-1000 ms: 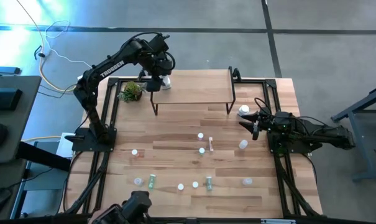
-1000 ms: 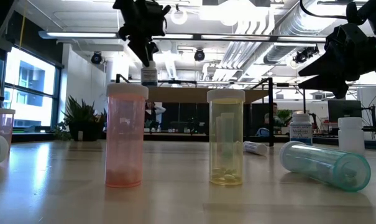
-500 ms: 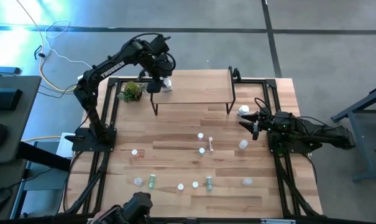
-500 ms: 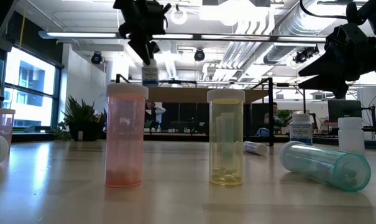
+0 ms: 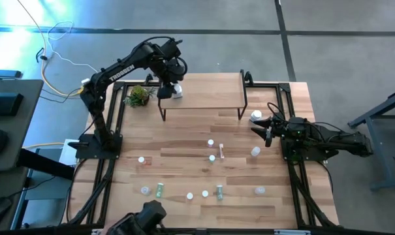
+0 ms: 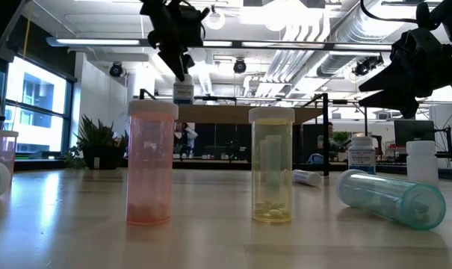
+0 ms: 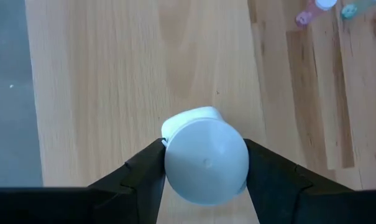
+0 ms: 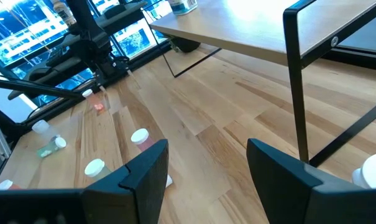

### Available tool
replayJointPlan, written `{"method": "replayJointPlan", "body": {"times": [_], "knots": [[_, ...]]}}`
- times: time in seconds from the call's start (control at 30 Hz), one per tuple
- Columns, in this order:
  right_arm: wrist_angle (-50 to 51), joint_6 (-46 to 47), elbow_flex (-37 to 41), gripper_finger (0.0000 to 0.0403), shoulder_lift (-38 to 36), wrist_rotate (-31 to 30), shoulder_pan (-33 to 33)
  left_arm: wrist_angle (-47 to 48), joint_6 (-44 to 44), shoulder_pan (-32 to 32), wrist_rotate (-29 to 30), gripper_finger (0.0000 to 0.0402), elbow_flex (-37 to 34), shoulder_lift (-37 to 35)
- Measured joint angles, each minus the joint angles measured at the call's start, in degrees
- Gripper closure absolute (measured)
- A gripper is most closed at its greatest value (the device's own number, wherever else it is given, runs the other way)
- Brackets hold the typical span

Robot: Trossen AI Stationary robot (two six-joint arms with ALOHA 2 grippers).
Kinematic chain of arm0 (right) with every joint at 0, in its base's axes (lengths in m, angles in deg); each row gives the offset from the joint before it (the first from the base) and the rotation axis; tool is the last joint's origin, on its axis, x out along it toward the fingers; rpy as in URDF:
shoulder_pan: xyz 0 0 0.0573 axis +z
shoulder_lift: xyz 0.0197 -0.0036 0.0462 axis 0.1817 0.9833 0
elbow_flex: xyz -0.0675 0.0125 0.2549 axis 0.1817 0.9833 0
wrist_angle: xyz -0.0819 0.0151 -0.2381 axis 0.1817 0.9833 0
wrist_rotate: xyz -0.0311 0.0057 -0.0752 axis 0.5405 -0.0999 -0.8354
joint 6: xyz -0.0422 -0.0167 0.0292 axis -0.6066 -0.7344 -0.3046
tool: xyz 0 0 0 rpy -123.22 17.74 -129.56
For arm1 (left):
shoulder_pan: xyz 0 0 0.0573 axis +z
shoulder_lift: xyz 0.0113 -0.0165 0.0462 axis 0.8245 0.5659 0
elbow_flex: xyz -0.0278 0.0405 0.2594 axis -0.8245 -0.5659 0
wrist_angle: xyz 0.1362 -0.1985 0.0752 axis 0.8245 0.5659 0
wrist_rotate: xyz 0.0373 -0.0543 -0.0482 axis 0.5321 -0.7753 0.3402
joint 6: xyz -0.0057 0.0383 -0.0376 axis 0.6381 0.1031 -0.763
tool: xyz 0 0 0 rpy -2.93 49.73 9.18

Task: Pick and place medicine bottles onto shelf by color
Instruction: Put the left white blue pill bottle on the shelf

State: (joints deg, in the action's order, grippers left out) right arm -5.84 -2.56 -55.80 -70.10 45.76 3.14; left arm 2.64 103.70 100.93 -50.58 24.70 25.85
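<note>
**White bottle held over the shelf's left end**

The left gripper [image 7: 205, 163] pinches a white medicine bottle [image 7: 204, 159] by its sides just under the cap, holding it upright over the left end of the shelf [image 5: 210, 91]; whether its base touches the board cannot be told. The right gripper [image 8: 206, 163] waits with fingers spread near the right edge of the surface [image 5: 184, 150], beside a white-capped jar [image 5: 256, 116]. The remaining bottles, among them a pink vial [image 6: 151, 161] and a yellow vial [image 6: 271, 164], stand or lie scattered on the surface. The white bottle looks light, rigid and smooth-walled, likely slippery plastic; a grip across the round body, square to its axis, seems the safest hold, since a narrow base would tip easily on release.
</note>
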Motion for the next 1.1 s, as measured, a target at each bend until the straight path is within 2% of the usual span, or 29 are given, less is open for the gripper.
{"method": "replayJointPlan", "body": {"times": [0.37,0.53,1.1], "knots": [[-0.01,0.0,0.0,0.0194,-0.01,0.0,-0.02,-0.46,-0.43,-1.65,4.02,0.0212,0.04,0.34],[0.0,0.0,0.0,0.0194,-0.01,0.0,-0.02,-0.86,-4.29,-1.72,6.94,0.0211,-0.01,0.29],[0.0,0.0,0.0,0.0194,0.0,0.01,-0.01,-3.59,-0.51,-1.76,6.55,0.0211,-0.16,0.42]]}}
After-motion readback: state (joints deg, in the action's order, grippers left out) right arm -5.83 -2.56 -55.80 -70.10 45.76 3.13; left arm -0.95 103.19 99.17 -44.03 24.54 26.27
